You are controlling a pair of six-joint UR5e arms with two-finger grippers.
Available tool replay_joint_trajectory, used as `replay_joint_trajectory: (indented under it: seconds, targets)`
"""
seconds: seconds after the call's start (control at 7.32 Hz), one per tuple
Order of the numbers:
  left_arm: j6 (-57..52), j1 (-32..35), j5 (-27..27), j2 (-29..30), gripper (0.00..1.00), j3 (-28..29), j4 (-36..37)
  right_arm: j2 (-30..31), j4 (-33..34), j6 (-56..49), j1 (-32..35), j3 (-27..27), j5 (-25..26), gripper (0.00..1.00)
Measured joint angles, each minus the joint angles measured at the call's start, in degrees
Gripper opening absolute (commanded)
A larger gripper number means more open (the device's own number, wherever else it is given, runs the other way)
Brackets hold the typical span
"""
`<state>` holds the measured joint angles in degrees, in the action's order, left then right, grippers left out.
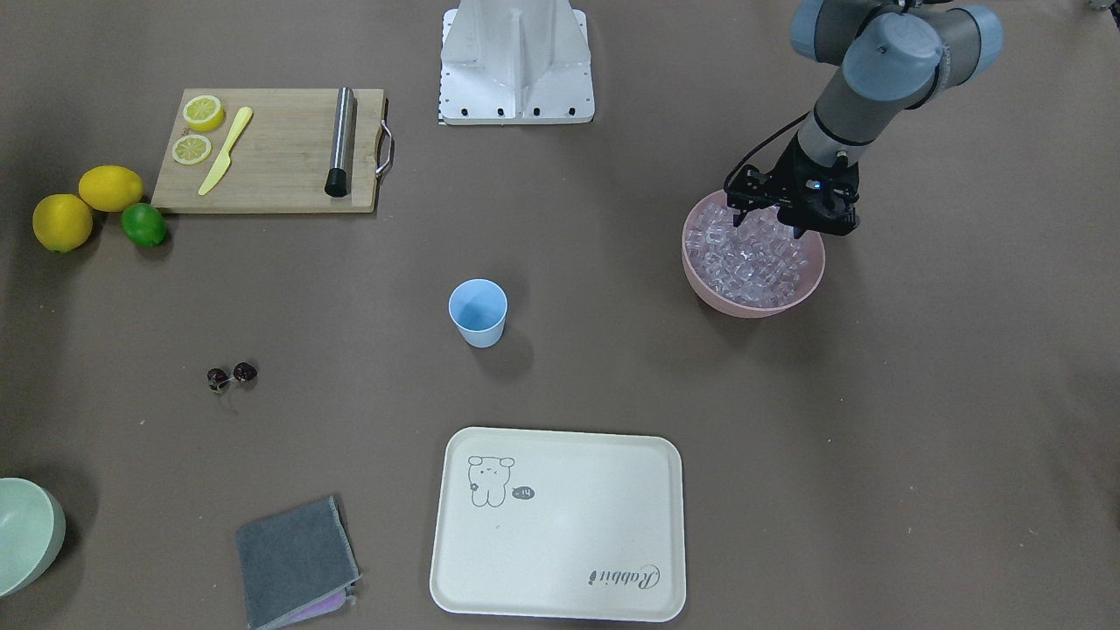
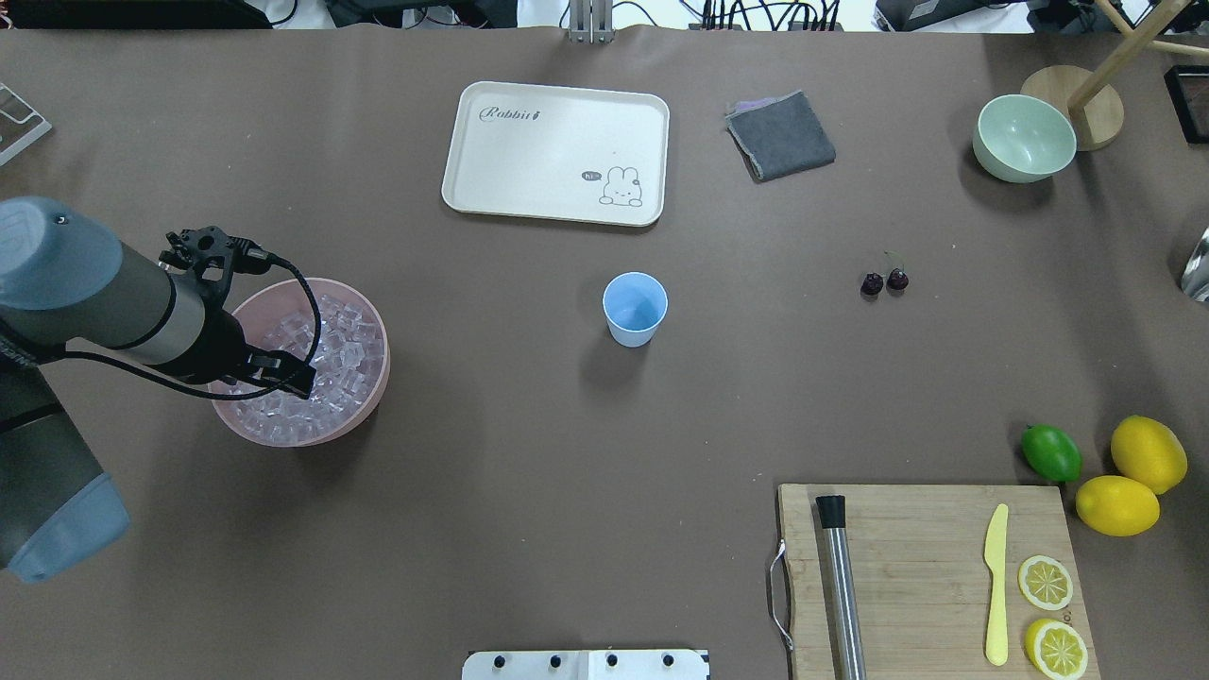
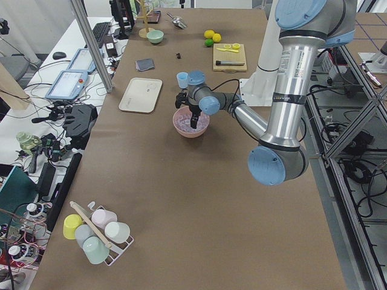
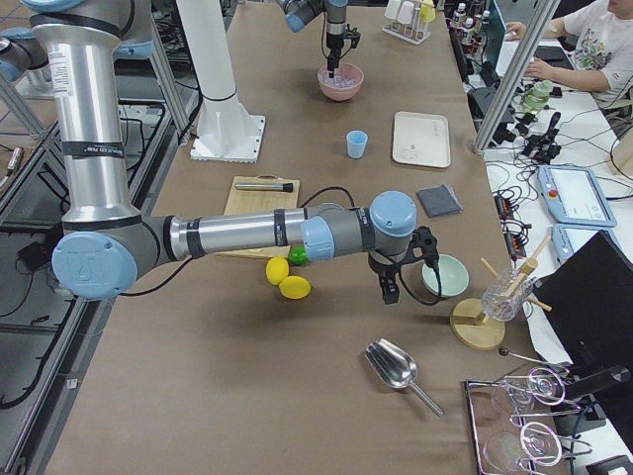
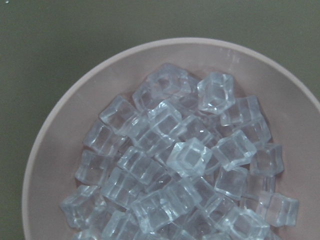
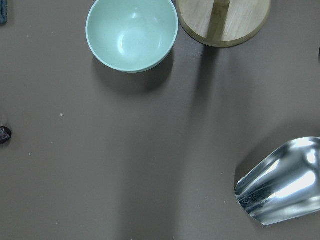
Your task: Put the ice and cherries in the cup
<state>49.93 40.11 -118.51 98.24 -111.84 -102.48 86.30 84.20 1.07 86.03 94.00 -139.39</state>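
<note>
The matte brown counter [image 2: 529, 425] carries a wide pink plastic bowl [image 2: 376, 387] toward the robot's left, a small light blue plastic cup [image 2: 635, 310] mid-counter, two dark red cherries [image 2: 884, 280], a cream rectangular tray [image 2: 548, 142], a folded grey cloth [image 2: 780, 136], a pale green bowl [image 2: 1025, 142], and a bamboo cutting board [image 2: 921, 567] near two yellow lemons [image 2: 1116, 504] and a green lime [image 2: 1050, 452].

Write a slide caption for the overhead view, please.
Left arm poised above a pink bowl of ice cubes, with the empty blue cup and paired cherries waiting mid-table.
</note>
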Motion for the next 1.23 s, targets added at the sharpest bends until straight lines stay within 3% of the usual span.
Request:
replay_joint_trajectory:
  seconds: [0.68,0.96,1.23]
  targets:
    - [0.1,-0.3,0.4,-0.3,0.7,0.6,0.2,0.0,0.0,0.0,0.0,-0.1,0.0,1.0]
    - [0.1,-0.3,0.5,-0.3,0.53,0.6,0.3,0.1,0.0,0.0,0.0,0.0,0.0,1.0]
    - [-0.1,-0.3,0.5,-0.7,0.29,0.6,0.3,0.1,0.0,0.0,0.0,0.0,0.0,1.0]
